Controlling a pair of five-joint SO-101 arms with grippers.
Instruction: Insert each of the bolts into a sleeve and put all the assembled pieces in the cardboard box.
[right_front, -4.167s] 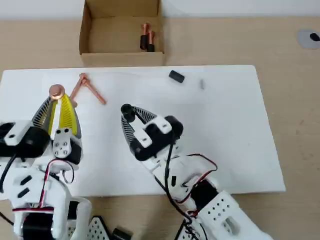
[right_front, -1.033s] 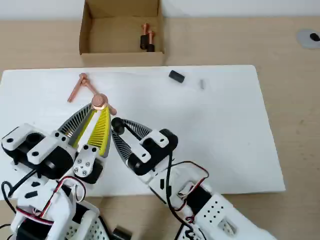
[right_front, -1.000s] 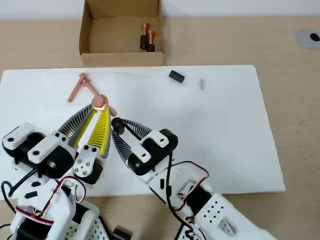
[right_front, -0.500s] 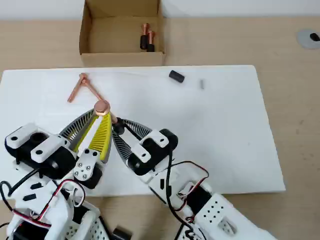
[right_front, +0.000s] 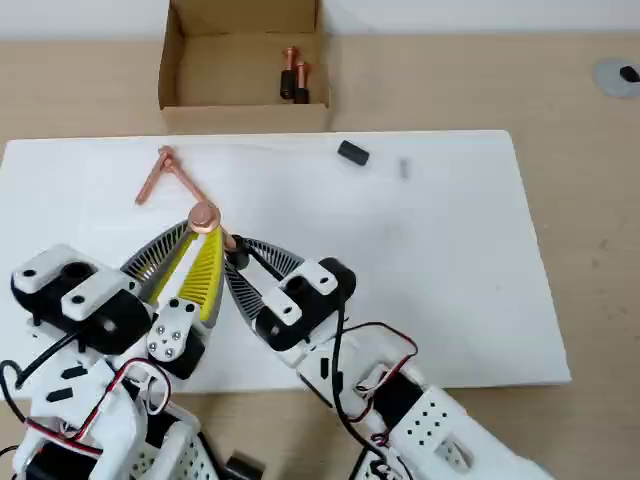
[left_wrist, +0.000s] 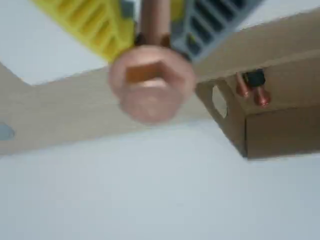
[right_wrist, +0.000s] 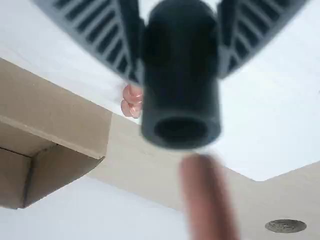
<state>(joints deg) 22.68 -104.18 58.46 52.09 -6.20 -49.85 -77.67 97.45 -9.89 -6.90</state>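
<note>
Your left arm (right_front: 75, 300) is white printed shells around black servo blocks, with red and black cables (right_front: 125, 375) looping low down. The left gripper (right_front: 205, 232) pairs a yellow ribbed finger (right_front: 205, 275) with a grey ribbed finger (right_front: 160, 260), and silver screws (right_front: 168, 340) dot the white plate behind. The right gripper (right_front: 237, 254) has dark grey ribbed fingers (right_front: 262, 255); behind it sit red-and-black wiring (right_front: 385, 335) and a white perforated base (right_front: 440, 420).

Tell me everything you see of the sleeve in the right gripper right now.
The sleeve is a short matte black cylinder with a round open bore. The right gripper holds it between its ribbed dark fingers, open end pointing outward, over the white mat. A copper-coloured bolt, apparently the one in the left gripper, has its shank just off the opening, not inside it.
</note>
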